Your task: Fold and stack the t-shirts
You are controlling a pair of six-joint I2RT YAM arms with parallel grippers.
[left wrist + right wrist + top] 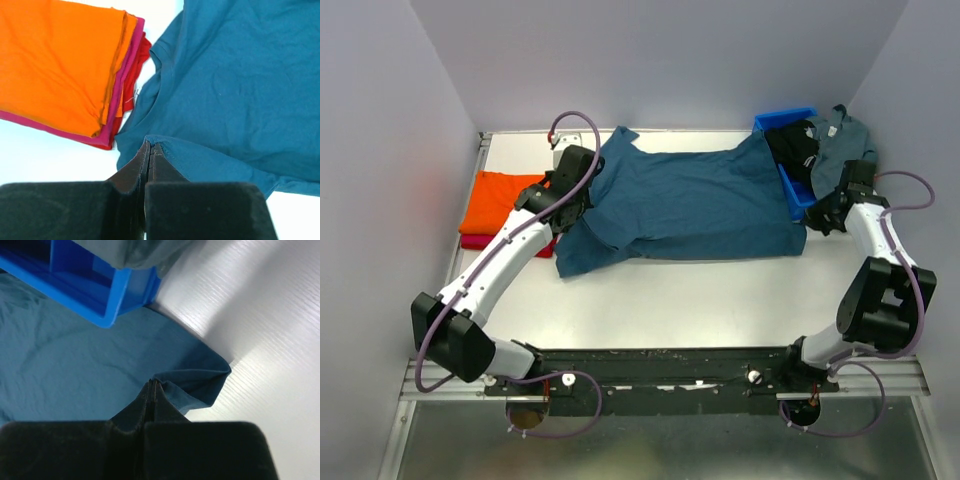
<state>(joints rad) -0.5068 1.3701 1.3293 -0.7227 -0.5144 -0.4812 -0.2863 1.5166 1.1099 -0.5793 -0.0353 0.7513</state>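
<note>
With my left gripper (150, 145) clamped on the teal t-shirt (690, 200), spread flat against the blue bin (783, 120), at its left end, and my right gripper (151, 384) clamped on its corner just beside that bin, I judge the first fold is starting; next, lift both ends evenly.

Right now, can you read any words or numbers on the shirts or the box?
None: no word, number, brand or sign can be read in any view.
The teal t-shirt is plain cloth.
The orange t-shirt and the red t-shirt under it are plain too.
The blue bin shows no label.
</note>
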